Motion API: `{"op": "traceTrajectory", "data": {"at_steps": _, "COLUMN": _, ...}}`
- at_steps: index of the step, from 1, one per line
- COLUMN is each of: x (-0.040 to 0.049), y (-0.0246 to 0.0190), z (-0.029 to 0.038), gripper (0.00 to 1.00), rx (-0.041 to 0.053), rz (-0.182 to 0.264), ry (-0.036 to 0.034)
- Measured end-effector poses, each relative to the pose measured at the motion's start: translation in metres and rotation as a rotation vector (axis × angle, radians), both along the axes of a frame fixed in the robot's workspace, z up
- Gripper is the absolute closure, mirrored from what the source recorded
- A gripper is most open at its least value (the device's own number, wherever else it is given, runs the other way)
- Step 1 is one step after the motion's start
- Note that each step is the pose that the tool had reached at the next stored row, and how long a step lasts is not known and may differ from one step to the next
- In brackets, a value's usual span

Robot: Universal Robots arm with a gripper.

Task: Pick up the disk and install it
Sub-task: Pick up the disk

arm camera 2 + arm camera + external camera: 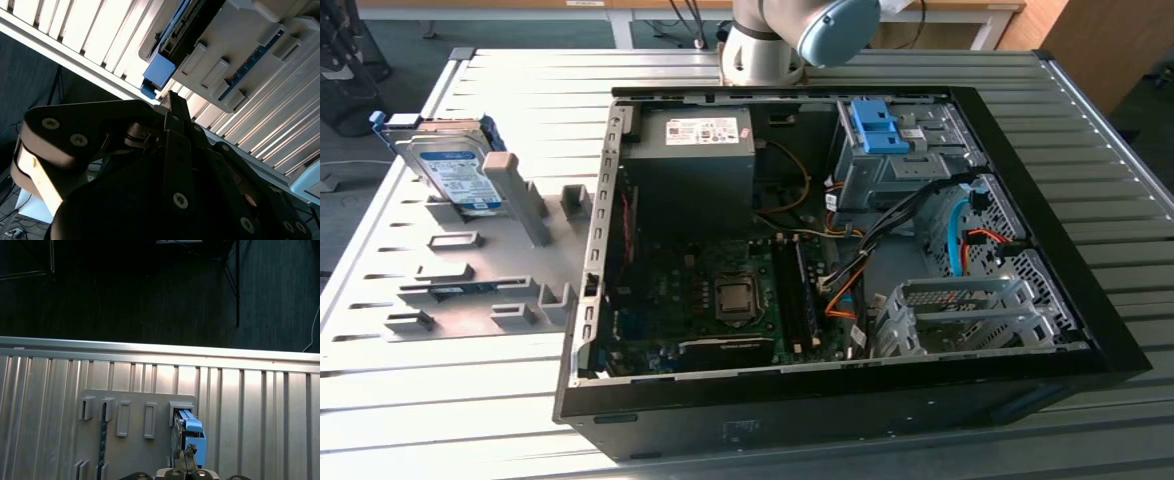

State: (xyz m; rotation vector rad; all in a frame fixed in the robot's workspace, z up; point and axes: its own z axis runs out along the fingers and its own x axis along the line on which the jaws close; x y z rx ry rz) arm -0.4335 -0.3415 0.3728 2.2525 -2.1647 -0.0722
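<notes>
— Is your hand gripping anything?
— No, it is closed on nothing.
— And the disk?
— It stands on edge in the grey rack on the counter, at the exterior view's left of the open computer case.

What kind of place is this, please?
Probably a robotics lab or test bench: an open computer case lies on a slatted metal table, a grey fixture holds the disk, with a robot arm nearby.
</notes>
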Motion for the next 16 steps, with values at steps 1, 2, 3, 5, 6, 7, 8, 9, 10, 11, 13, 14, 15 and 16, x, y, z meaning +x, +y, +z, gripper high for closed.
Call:
{"op": "traceTrajectory", "data": {"at_steps": 1, "x": 0.0, "y": 0.0, "z": 0.0, "gripper": 0.89, "rx": 0.0, "rz": 0.0, "ry": 0.0}}
{"op": "traceTrajectory", "data": {"at_steps": 2, "x": 0.0, "y": 0.0, "z": 0.0, "gripper": 0.89, "rx": 0.0, "rz": 0.002, "ry": 0.0}}
{"op": "traceTrajectory", "data": {"at_steps": 3, "x": 0.0, "y": 0.0, "z": 0.0, "gripper": 0.89, "rx": 0.0, "rz": 0.009, "ry": 0.0}}
{"op": "traceTrajectory", "data": {"at_steps": 5, "x": 0.0, "y": 0.0, "z": -0.0003, "gripper": 0.89, "rx": 0.0001, "rz": 0.04, "ry": -0.0002}}
{"op": "traceTrajectory", "data": {"at_steps": 6, "x": 0.0, "y": 0.0, "z": -0.0003, "gripper": 0.89, "rx": 0.0, "rz": 0.047, "ry": 0.0001}}
{"op": "traceTrajectory", "data": {"at_steps": 7, "x": 0.0001, "y": 0.0, "z": -0.0008, "gripper": 0.89, "rx": -0.0001, "rz": 0.047, "ry": 0.0002}}
{"op": "traceTrajectory", "data": {"at_steps": 8, "x": 0.0001, "y": 0.0001, "z": -0.0015, "gripper": 0.89, "rx": -0.0001, "rz": 0.036, "ry": 0.0001}}
{"op": "traceTrajectory", "data": {"at_steps": 9, "x": 0.0001, "y": 0.0001, "z": -0.0023, "gripper": 0.89, "rx": -0.0001, "rz": 0.023, "ry": 0.0001}}
{"op": "traceTrajectory", "data": {"at_steps": 10, "x": 0.0001, "y": 0.0001, "z": -0.0031, "gripper": 0.89, "rx": -0.0001, "rz": 0.01, "ry": 0.0}}
{"op": "traceTrajectory", "data": {"at_steps": 11, "x": 0.0001, "y": 0.0001, "z": -0.004, "gripper": 0.89, "rx": 0.0, "rz": -0.005, "ry": 0.0}}
{"op": "traceTrajectory", "data": {"at_steps": 13, "x": 0.0008, "y": 0.0002, "z": -0.0055, "gripper": 0.89, "rx": -0.0002, "rz": -0.026, "ry": 0.0003}}
{"op": "traceTrajectory", "data": {"at_steps": 14, "x": 0.0019, "y": 0.0003, "z": -0.0065, "gripper": 0.89, "rx": -0.0002, "rz": -0.032, "ry": 0.0002}}
{"op": "traceTrajectory", "data": {"at_steps": 15, "x": 0.0034, "y": 0.0008, "z": -0.0076, "gripper": 0.89, "rx": -0.0001, "rz": -0.036, "ry": 0.0}}
{"op": "traceTrajectory", "data": {"at_steps": 16, "x": 0.005, "y": 0.0026, "z": -0.0085, "gripper": 0.89, "rx": -0.0001, "rz": -0.037, "ry": 0.0}}
